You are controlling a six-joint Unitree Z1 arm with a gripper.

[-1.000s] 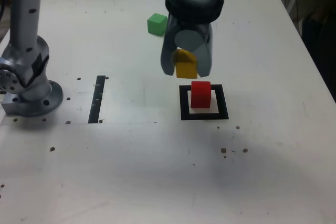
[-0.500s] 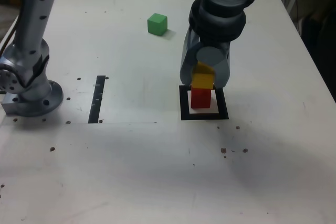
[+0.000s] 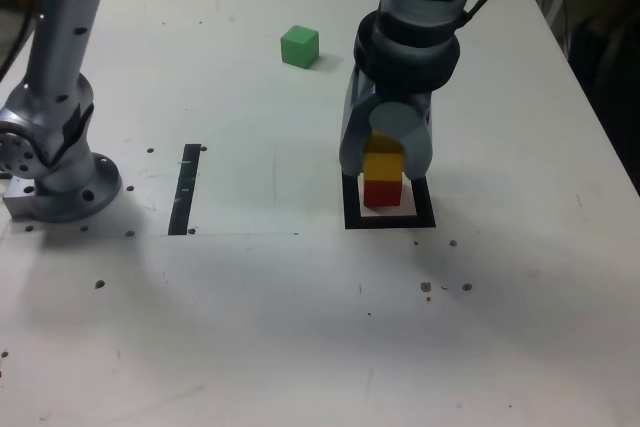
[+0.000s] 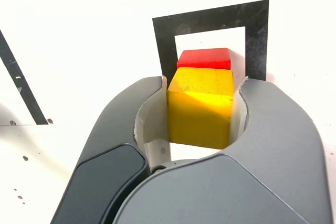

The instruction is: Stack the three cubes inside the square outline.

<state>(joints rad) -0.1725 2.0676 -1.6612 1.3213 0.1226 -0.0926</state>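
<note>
The second cube is being placed: the tool (image 3: 385,165) is clamped on the yellow cube (image 3: 383,165), one jaw against each side face, and holds it right on top of the red cube (image 3: 381,191), which sits inside the square outline (image 3: 350,205). Whether yellow already rests fully on red or hangs a hair above it cannot be told; in the wrist view the yellow cube (image 4: 200,107) hides most of the red cube (image 4: 204,58), so the two look roughly lined up.

My judgement is that the next move calls for seating yellow flat, spreading the jaws gently, then lifting straight up so the stack is not nudged. After that comes the green cube (image 3: 299,47), lying alone on the white counter (image 3: 300,327) at about 11 o'clock from the outline, well apart.

The cubes are small, equal, plain-coloured blocks with crisp edges, yellow glossy under the light. The outline is thick black tape around a white centre, somewhat wider than a cube, and red stands near its middle
</note>
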